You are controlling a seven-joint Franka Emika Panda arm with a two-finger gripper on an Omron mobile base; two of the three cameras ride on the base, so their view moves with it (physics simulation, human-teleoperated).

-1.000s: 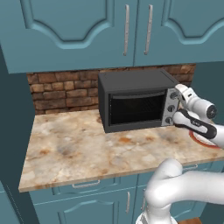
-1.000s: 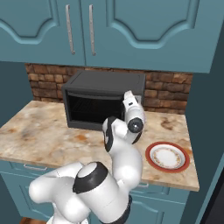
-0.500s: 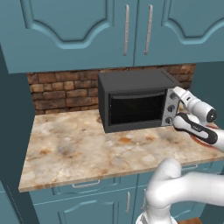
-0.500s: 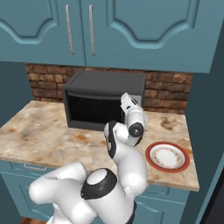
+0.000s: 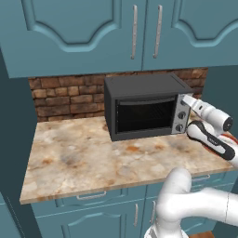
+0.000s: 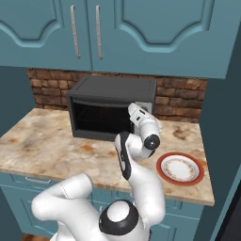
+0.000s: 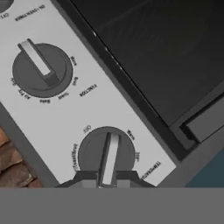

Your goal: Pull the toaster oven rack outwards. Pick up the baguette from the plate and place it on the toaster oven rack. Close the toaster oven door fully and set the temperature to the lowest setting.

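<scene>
With boxy black toaster oven (image 5: 144, 108) door (image 5: 145, 116) shut, fingers (image 7: 87, 178) pinched narrow on grey temperature knob (image 7: 107, 154); next, judged: twist toward lowest mark.

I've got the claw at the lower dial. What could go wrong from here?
The claw grips just the end of the silver bar on the round dark temperature knob of the boxy black toaster oven, so it may slip mid-turn. The matching round dark function knob sits close by, and a drifting claw could bump it.
</scene>
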